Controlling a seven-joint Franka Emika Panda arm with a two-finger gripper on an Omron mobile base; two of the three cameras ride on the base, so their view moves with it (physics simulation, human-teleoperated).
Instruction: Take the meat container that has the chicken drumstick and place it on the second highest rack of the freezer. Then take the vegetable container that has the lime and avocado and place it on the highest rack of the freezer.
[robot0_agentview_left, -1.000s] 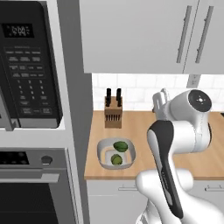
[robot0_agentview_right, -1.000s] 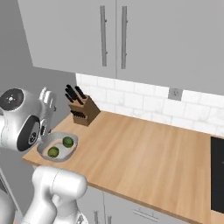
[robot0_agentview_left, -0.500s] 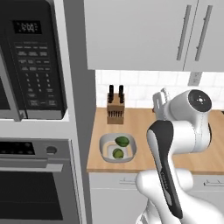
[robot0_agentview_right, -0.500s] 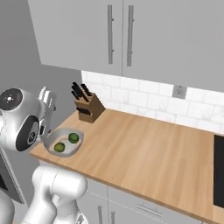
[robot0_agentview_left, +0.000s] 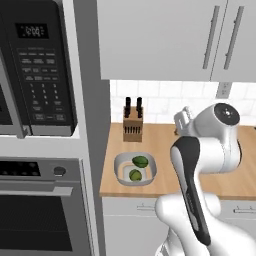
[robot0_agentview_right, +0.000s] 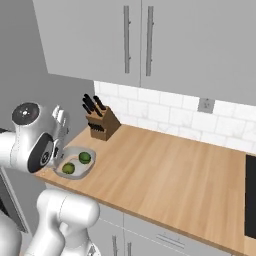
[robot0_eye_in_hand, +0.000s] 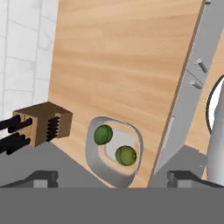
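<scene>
Grey container (robot0_agentview_left: 135, 169) with lime (robot0_agentview_left: 135, 175) and avocado (robot0_agentview_left: 140, 161) below open, empty pincer (robot0_eye_in_hand: 113, 177).

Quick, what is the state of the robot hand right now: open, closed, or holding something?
Hand: open and holding nothing, its fingertips far apart.

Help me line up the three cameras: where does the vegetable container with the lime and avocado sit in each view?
Left base view: the vegetable container sits low centre, on the counter's left end.
Right base view: it lies at lower left, beside the robot's arm.
Hand view: it lies at bottom centre.
Shared landmark: the knife block stands close by it in each.
</scene>
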